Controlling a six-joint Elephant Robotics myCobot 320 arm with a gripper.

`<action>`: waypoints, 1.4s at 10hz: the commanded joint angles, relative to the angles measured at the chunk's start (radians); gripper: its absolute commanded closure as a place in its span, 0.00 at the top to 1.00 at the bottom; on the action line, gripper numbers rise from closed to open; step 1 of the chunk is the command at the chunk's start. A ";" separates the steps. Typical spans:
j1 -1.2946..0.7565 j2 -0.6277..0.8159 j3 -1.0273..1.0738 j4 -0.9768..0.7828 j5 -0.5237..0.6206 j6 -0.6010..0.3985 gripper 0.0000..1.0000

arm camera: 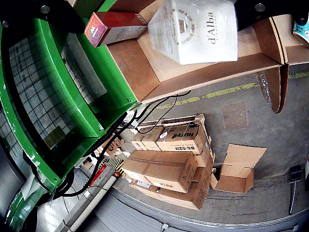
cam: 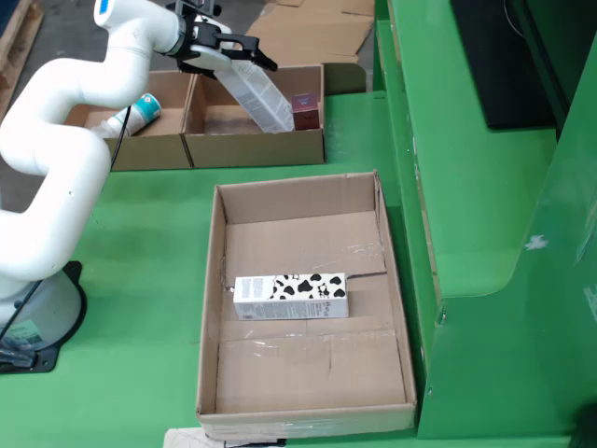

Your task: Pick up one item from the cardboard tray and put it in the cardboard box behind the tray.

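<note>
In the fixed view my gripper (cam: 233,54) is open around a white d'Alba box (cam: 259,95). The box is tilted, with its lower end inside the cardboard box (cam: 256,149) behind the tray. A dark red carton (cam: 303,109) stands in that box's right corner. The cardboard tray (cam: 392,280) holds a cow-patterned milk carton (cam: 291,297) lying on its side. In the gripper view the white box (arm camera: 193,31) fills the top centre over the cardboard box's floor (arm camera: 145,67), with the red carton (arm camera: 113,26) beside it.
A second cardboard box (cam: 149,149) at the back left holds a white and blue bottle (cam: 140,112). A tall green housing (cam: 485,187) stands right of the tray. Flattened cardboard (cam: 308,28) lies behind the boxes. Stacked cartons (arm camera: 169,159) sit on the floor below.
</note>
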 commanded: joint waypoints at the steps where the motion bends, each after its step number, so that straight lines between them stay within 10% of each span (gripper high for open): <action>1: 0.004 0.030 0.031 0.012 -0.011 -0.001 1.00; 14: -0.008 0.040 0.031 0.012 -0.011 -0.024 1.00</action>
